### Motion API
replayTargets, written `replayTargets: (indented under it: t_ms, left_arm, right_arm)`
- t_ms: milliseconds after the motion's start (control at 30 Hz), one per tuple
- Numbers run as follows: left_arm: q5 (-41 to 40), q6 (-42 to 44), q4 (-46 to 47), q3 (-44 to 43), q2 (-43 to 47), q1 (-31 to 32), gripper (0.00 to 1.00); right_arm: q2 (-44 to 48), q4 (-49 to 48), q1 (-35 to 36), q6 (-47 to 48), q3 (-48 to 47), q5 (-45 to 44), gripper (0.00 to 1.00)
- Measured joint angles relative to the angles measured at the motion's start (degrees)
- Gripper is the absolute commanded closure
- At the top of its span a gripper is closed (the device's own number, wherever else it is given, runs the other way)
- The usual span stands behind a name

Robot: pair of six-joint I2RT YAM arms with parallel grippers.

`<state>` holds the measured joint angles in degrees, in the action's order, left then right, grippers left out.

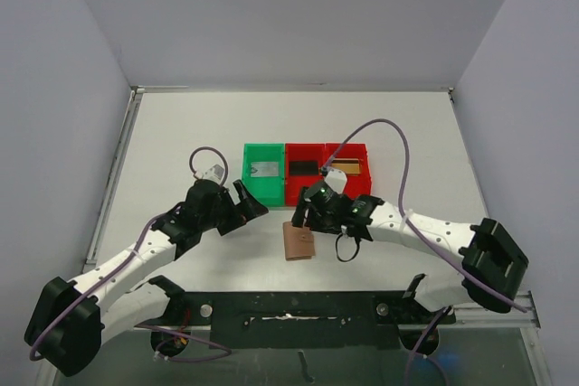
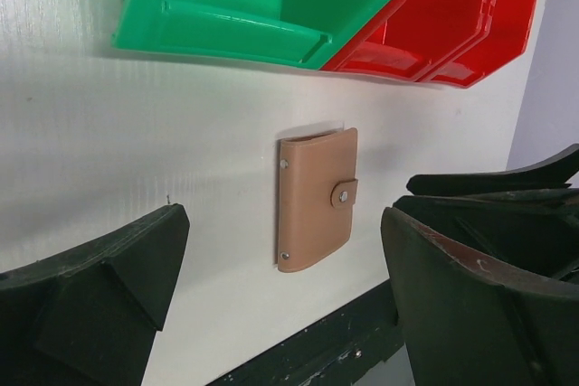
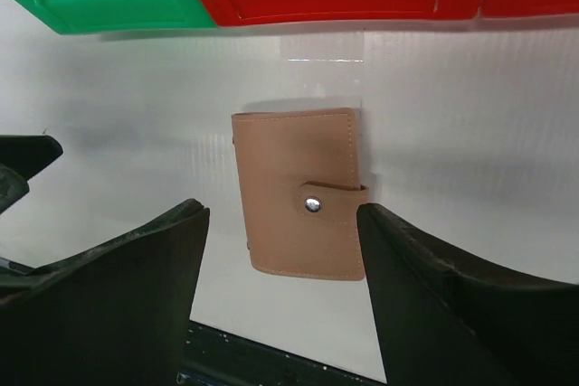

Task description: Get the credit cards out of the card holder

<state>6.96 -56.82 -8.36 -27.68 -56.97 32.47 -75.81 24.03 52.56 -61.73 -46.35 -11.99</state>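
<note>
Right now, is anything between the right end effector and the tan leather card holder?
Nothing visible. The open right end effector faces the snapped-shut tan leather card holder, with only white table between them.

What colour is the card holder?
The card holder is tan, silver snap; best in right wrist view.

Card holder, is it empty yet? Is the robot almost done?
Nearly, it seems. Done: a silver-grey card, a black card and a gold-tan card lie in the bins. In hand: nothing; left gripper and right gripper are open. Left: the card holder lies snapped shut, so I cannot see whether any remain.
</note>
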Motion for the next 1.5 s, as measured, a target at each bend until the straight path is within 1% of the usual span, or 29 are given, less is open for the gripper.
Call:
replayTargets:
  t_ms: [100,300,533,600,733,833,867,1033,1133,1167,1367,1433,1500]
  left_arm:
    - [0.7,0.2,-0.2,0.0,-0.6,-0.2,0.13]
    - [0.8,0.3,-0.2,0.0,-0.6,-0.3,0.17]
    - [0.1,0.3,-0.3,0.0,-0.1,-0.3,0.18]
    - [-0.4,0.3,-0.3,0.0,0.2,-0.3,0.18]
    - [-1.1,0.3,-0.6,0.0,0.7,-0.3,0.19]
    - [-1.2,0.4,-1.0,0.0,1.1,-0.3,0.21]
    - [-1.2,0.5,-1.1,0.0,1.2,-0.3,0.21]
    - [-1.8,0.4,-1.4,0.3,3.0,-0.3,0.22]
    - [-1.8,0.2,-1.3,1.3,4.6,-0.3,0.23]
    - [-1.8,0.3,-1.3,1.5,4.8,-0.3,0.23]
    - [-0.7,1.5,-1.3,1.7,3.4,-0.3,0.25]
    - [-0.3,1.7,-1.4,1.7,2.3,-0.3,0.25]
    - [0.0,1.7,-1.3,1.7,1.7,-0.3,0.26]
  right_arm:
    - [-4.3,2.2,2.4,-0.3,-3.9,-2.9,0.37]
    - [-8.4,6.4,4.2,-0.4,-5.4,-4.8,0.46]
    - [-11.0,7.8,4.2,0.0,-8.3,-4.9,0.54]
    - [-12.6,7.8,4.2,0.3,-9.5,-4.7,0.58]
    - [-16.0,8.8,4.5,0.5,-12.2,-3.9,0.59]
    - [-17.8,9.3,5.6,0.1,-13.1,-3.8,0.66]
    - [-18.4,9.6,5.8,-0.3,-13.2,-3.8,0.67]
    - [-20.7,12.5,6.4,-1.9,-15.1,-4.7,0.65]
    - [-20.7,13.6,6.4,-2.9,-15.2,-5.0,0.57]
    - [-20.7,13.8,6.4,-3.2,-15.2,-5.0,0.56]
    - [-20.7,16.3,6.8,-3.2,-15.2,-5.0,0.58]
    - [-20.9,16.8,6.8,-3.2,-15.2,-4.9,0.59]
    - [-21.3,16.8,6.8,-3.1,-15.2,-4.9,0.64]
